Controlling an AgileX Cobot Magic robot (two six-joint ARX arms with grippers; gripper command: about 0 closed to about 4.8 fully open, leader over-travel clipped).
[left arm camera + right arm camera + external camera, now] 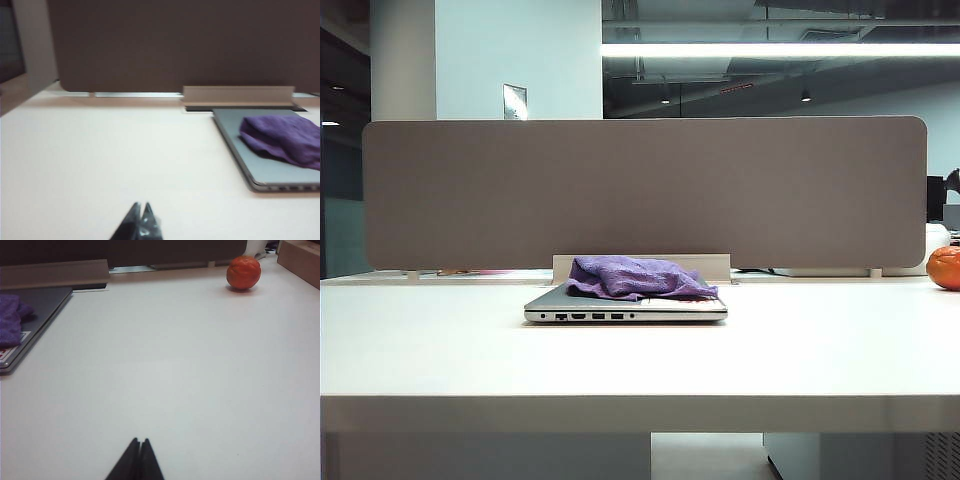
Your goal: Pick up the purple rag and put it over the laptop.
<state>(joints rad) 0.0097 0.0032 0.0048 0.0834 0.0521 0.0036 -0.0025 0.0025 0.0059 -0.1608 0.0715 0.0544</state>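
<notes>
**Both hands clenched and empty, rag lying on the laptop**

We start at the left hand [141, 220]: its two dark fingertips are pressed together with no gap between them, and nothing is caught in them. It hangs well above bare desk [100, 160], touching nothing we can see. Ahead of this hand and off to one side lies the laptop [235, 135], closed and flat on the desk, well apart from the fingertips. On its lid rests the purple rag [282, 137], bunched into a wrinkled mound that covers only part of the grey surface; a strip of bare lid shows on the side nearest the hand. Beyond the laptop a pale riser bar [237, 95] runs along the foot of a brown partition [175, 45].

The right hand [136, 460] is likewise clenched, its fingertips meeting in a point, holding nothing, over open desk. Far ahead of it and to the other side we see a corner of the laptop with an edge of the rag on it, and a pale sticker partly showing beside the cloth. Well ahead on the opposite side sits an orange ball-like object [243, 272], near a cardboard box [300, 260].

From the exterior camera neither hand shows; the rag drapes over the laptop's lid, with the ports along its near edge uncovered
</notes>
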